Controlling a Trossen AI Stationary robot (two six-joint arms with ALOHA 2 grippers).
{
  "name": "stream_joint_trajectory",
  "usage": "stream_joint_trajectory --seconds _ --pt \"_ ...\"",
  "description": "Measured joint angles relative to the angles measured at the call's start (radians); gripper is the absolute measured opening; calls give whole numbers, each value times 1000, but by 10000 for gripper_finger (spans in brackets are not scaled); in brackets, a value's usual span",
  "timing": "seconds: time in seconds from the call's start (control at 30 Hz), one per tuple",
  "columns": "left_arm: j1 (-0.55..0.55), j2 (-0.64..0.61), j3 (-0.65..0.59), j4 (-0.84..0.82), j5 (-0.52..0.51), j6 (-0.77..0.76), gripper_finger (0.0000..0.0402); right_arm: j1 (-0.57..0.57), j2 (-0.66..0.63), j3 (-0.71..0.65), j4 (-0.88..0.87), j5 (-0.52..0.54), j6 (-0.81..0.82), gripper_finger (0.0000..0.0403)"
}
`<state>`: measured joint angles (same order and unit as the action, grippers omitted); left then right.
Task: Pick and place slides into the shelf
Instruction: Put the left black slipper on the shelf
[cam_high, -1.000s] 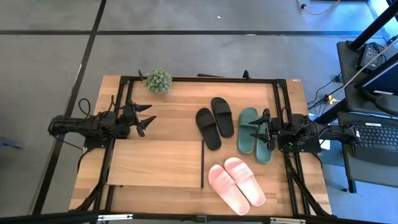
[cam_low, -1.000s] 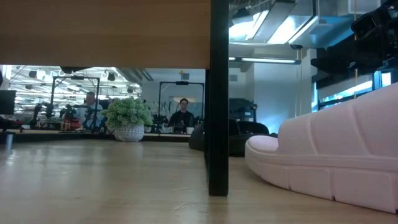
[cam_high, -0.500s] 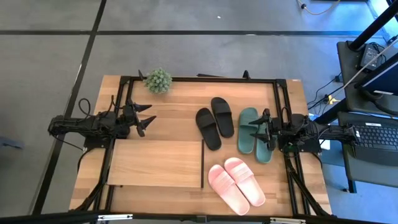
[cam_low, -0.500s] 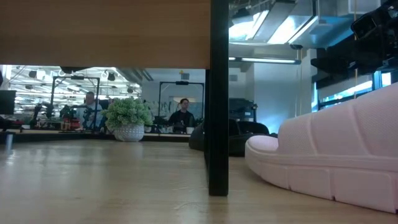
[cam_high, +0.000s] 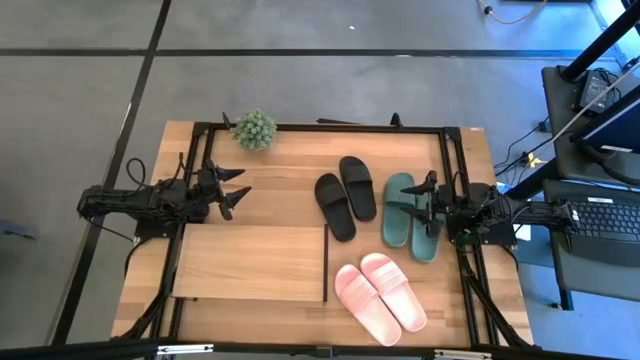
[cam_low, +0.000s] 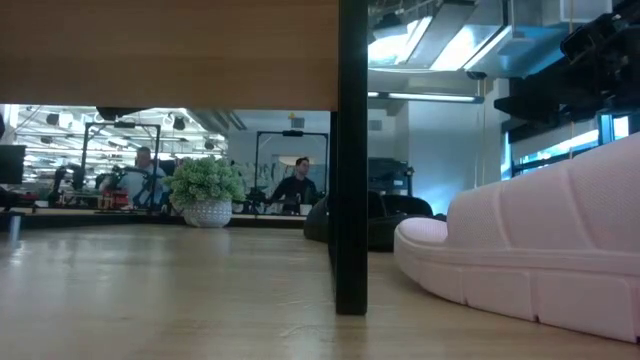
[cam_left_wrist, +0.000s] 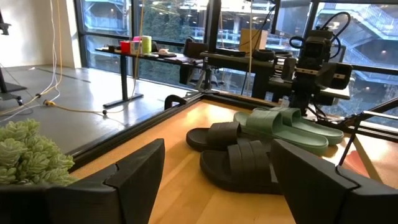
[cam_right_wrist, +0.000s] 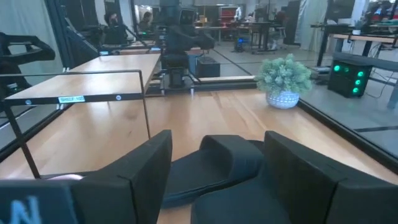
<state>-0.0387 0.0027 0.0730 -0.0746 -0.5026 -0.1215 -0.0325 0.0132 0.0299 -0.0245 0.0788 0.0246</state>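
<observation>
Three pairs of slides lie soles down on the wooden table: black (cam_high: 345, 195), dark green (cam_high: 405, 218) and light pink (cam_high: 380, 290). The shelf (cam_high: 250, 262) stands near the front edge, its black divider (cam_high: 327, 262) at its right end. My left gripper (cam_high: 236, 192) hovers open at the table's left, pointing level toward the black slides (cam_left_wrist: 242, 158) and green slides (cam_left_wrist: 286, 124). My right gripper (cam_high: 425, 203) hovers open over the green pair's right edge, pointing level toward the left. Each gripper (cam_left_wrist: 217, 149) (cam_right_wrist: 217, 140) has nothing between its fingers.
A small potted plant (cam_high: 254, 130) stands at the far left corner. A black frame (cam_high: 320, 127) runs around the tabletop. The low view looks under the shelf board (cam_low: 170, 50) past the divider (cam_low: 352, 160) to a pink slide (cam_low: 540, 250). People show in the room beyond.
My right gripper has swung slightly toward the table's far edge while staying in place. Nothing else on the table has moved.
</observation>
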Motion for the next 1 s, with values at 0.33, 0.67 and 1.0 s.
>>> stream_joint_trajectory --seconds 0.33,0.67,1.0 --pt "0 0 0 0 0 -3 284 0 0 0 0 1 50 255" --pt "0 0 0 0 -12 -3 284 0 0 0 0 2 47 255" --pt "0 0 0 1 -12 -5 284 0 0 0 6 52 32 255"
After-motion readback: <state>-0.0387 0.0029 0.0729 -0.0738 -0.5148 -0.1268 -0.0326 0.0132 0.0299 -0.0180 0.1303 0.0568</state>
